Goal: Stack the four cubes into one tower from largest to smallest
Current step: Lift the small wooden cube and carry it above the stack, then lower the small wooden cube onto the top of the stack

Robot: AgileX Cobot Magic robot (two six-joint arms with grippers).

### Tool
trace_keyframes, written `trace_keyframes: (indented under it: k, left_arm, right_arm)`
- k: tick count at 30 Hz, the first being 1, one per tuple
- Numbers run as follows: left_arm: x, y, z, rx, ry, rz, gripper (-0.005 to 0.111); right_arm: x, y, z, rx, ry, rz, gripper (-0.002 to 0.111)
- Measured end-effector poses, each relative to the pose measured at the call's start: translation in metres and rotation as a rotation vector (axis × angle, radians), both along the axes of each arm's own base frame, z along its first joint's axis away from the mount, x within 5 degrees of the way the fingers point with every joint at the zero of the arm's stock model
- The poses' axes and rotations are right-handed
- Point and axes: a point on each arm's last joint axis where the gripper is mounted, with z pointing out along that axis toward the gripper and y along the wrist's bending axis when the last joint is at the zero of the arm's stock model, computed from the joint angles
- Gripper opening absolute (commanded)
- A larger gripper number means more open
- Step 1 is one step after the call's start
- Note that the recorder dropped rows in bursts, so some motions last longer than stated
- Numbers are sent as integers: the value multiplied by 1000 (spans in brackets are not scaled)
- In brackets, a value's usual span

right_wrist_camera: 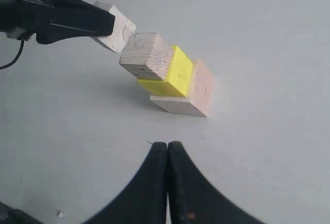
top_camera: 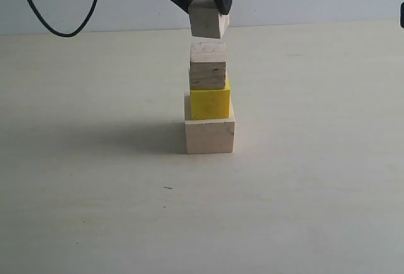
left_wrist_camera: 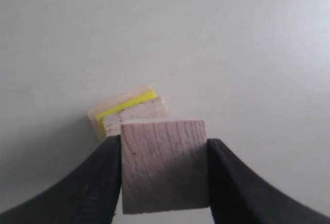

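Top centre, the left gripper [top_camera: 206, 7] clamps the smallest cube [top_camera: 208, 23] just above the stack [top_camera: 209, 97] at mid-frame: grainy cube [top_camera: 207, 65] on yellow cube [top_camera: 210, 102] on base cube [top_camera: 209, 136]. Right gripper [right_wrist_camera: 167, 154] — pinched together, empty.

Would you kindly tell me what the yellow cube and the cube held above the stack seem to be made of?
Yellow cube: likely painted wood, possibly plastic; flat, opaque, even colour with no grain visible. Held cube: bare, unfinished pale wood, matte; parallel grain lines run across its face.
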Motion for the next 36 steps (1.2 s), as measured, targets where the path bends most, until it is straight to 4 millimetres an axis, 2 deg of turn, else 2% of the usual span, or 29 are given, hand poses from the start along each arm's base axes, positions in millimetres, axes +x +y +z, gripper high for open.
trace_keyframes:
  k: [11,18,24,28,32,34,36]
  left_arm:
    - [-8,-8,0,44,-41,129,0]
    - [-8,-8,0,32,-31,165,0]
    - [-8,-8,0,30,-27,172,0]
    - [-9,-9,0,-17,20,258,0]
    - [-10,-10,0,-39,41,305,0]
    - [-10,-16,-8,-26,45,330,0]
    - [-8,-24,-21,11,38,347,0]
  right_arm:
    - [-3,9,-1,-49,-29,63,0]
    - [5,1,-1,-106,-75,-42,0]
    - [19,-8,-11,-165,-14,-140,0]
    - [21,-7,-13,-143,18,-148,0]
    - [14,16,-13,-136,15,-22,0]
    - [7,32,-13,-147,6,79,0]
    - [5,38,-14,-161,0,108,0]
